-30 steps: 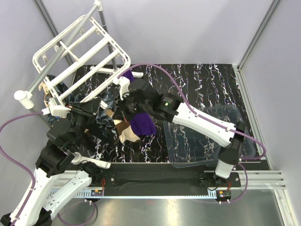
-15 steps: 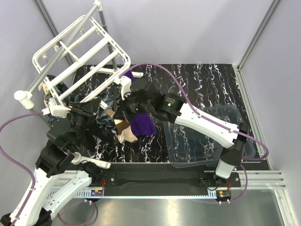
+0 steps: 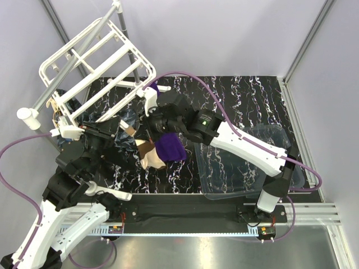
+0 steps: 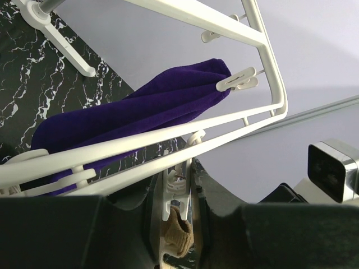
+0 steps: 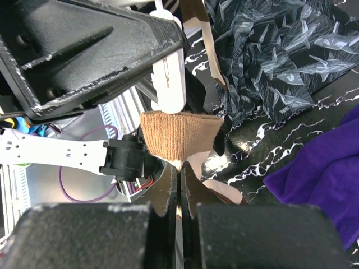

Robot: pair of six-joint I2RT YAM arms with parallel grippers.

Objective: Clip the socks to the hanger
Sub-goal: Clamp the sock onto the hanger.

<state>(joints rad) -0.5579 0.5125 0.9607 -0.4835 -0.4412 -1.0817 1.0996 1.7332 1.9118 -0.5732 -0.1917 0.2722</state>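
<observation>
- Top view: a purple sock [image 3: 170, 147] hangs from the hanger [image 3: 148, 67] at its near corner, so I count one as done. The beige sock [image 3: 150, 157] below that corner is still unclipped.
- Left wrist: my left gripper [image 4: 176, 210] squeezes the held clip [image 4: 176, 190] under the hanger's edge. Only this view shows the corner clip [image 4: 238, 78] biting the purple sock.
- Right wrist: my right gripper [image 5: 179, 168] is clenched on the beige sock's cuff, just beside the held clip. No other view shows how close they are.

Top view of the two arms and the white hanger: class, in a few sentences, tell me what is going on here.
The left claw grips a white clip hanging from the hanger. The right claw is shut on the cuff of a tan sock and holds it up at that clip; whether the clip has caught it yet is unclear. A purple sock already hangs from another clip on the frame.
</observation>
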